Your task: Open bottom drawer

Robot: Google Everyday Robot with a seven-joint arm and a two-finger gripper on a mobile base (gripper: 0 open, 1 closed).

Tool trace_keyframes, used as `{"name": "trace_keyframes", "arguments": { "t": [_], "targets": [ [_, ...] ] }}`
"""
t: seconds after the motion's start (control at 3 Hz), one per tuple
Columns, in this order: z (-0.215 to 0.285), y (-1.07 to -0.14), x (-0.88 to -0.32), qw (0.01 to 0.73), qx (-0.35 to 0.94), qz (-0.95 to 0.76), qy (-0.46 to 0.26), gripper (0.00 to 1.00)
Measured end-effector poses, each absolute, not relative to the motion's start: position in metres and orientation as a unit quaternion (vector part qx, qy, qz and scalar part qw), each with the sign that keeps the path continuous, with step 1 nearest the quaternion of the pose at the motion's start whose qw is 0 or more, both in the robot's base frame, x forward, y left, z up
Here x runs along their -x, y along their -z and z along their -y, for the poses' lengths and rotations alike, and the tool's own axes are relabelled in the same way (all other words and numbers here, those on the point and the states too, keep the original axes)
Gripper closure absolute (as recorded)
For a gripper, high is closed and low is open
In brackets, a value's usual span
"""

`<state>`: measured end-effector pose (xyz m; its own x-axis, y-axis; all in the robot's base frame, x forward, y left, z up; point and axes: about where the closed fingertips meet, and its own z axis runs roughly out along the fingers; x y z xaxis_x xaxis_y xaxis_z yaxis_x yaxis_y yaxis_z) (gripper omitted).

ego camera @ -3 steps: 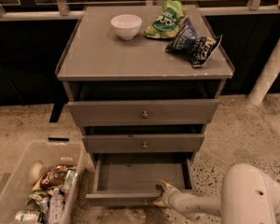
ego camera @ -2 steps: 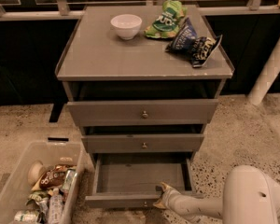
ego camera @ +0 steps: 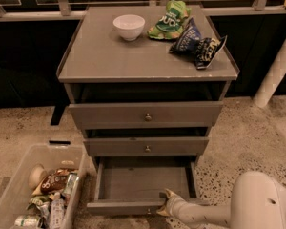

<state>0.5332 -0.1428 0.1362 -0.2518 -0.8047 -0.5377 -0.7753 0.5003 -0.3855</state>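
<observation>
cabinet [ego camera: 109, 56] open a little further, tool [ego camera: 162, 203] still at bottom drawer [ego camera: 138, 181].

The gripper [ego camera: 165, 203], at 6 o'clock, hides part of the bottom drawer [ego camera: 143, 181] front lip. Its arm [ego camera: 257, 204] runs out of frame at 5 o'clock. At 7 o'clock, the plastic bin [ego camera: 52, 148] is cut off by the left and bottom edges, and its packet labels are unreadable.

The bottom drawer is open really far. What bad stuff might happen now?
1. The bottom drawer already sticks far out. If the gripper, at its front edge, pulls more, the drawer might slide right out and drop.
2. The plastic bin of snacks sits on the floor close to the drawer's left corner. A sideways tug might knock the drawer into it.
</observation>
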Motion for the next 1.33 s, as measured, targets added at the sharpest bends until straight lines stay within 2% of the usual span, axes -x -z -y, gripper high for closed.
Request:
{"name": "trace_keyframes", "arguments": {
  "t": [1.33],
  "targets": [
    [0.143,-0.135,-0.508,0.352,0.495,-0.795,0.017,1.00]
  ]
}}
